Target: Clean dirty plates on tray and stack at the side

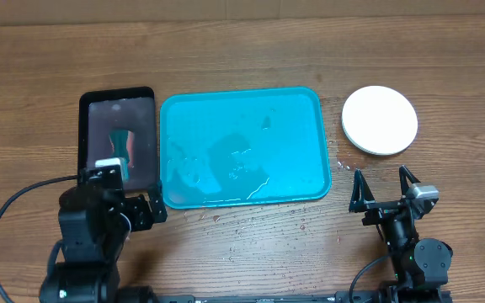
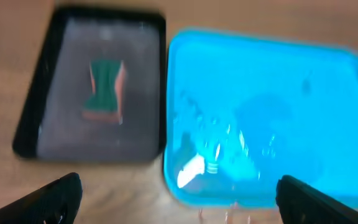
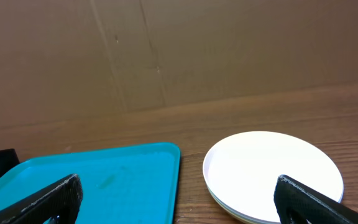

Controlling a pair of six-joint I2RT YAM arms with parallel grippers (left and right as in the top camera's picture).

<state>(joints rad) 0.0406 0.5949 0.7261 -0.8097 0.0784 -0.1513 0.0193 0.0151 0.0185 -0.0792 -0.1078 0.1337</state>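
Observation:
The turquoise tray lies mid-table with no plates on it, only water drops and puddles; it also shows in the left wrist view and the right wrist view. The plates sit stacked on the table right of the tray. The white one is on top, and only pale rims show beneath it in the right wrist view. My left gripper is open and empty in front of the tray's near left corner. My right gripper is open and empty just in front of the stack.
A black tray with a green and orange sponge in it lies left of the turquoise tray. Water drops and small reddish specks dot the wood in front of the tray.

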